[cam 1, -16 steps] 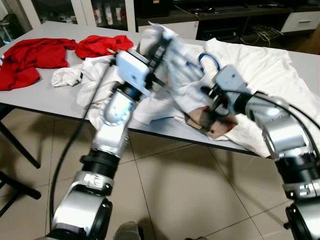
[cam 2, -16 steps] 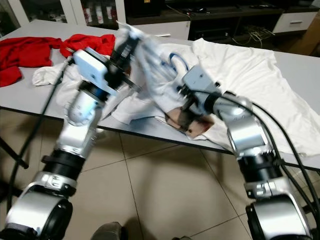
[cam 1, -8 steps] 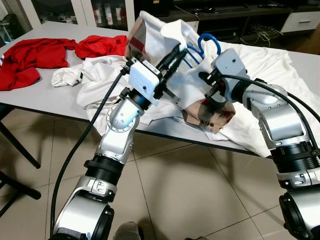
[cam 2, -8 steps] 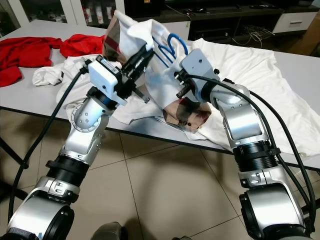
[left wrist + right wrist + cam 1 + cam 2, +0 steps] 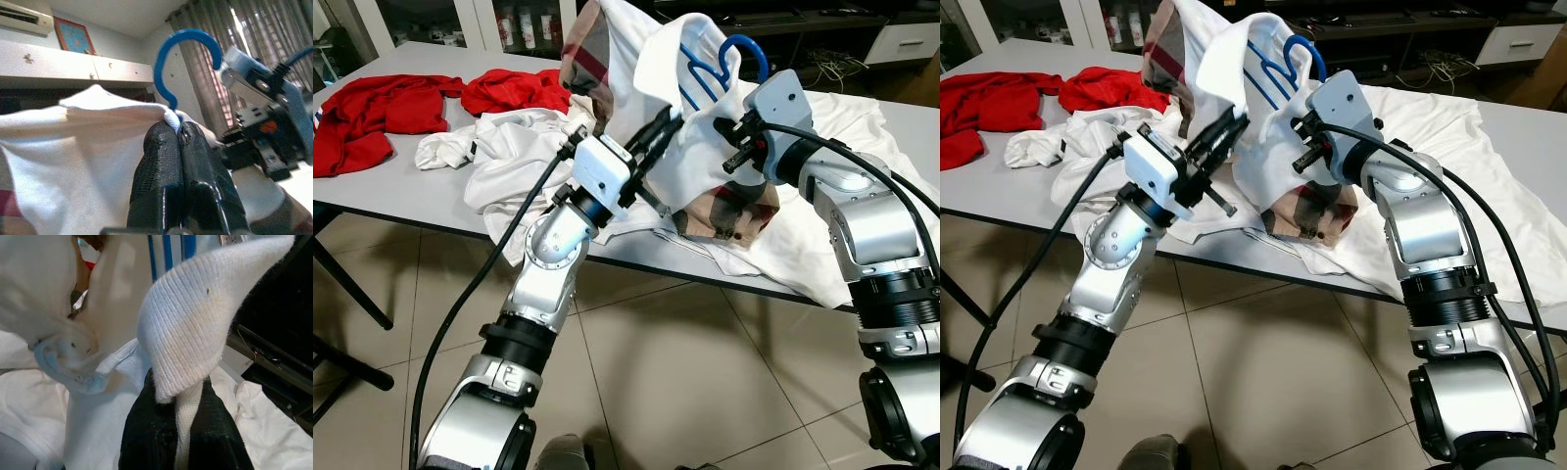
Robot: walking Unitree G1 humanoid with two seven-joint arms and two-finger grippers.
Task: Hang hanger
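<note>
Between the two pairs of fingers, above the counter (image 5: 401,191), the white shirt (image 5: 651,117) hangs on its blue hanger (image 5: 720,61). Left gripper (image 5: 178,132) is clamped on the collar below the hook; right gripper (image 5: 183,396) pinches ribbed cloth. Uneven pulling could slide the shirt off the hanger.

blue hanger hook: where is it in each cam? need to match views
Left eye: blue hanger hook top centre-right, above the right end effector.
Right eye: top centre, above the white shirt.
Left wrist: arching above the shut fingers.
Right wrist: hook not identifiable; blue bars only.
Shared landmark: the white shirt's collar.
</note>
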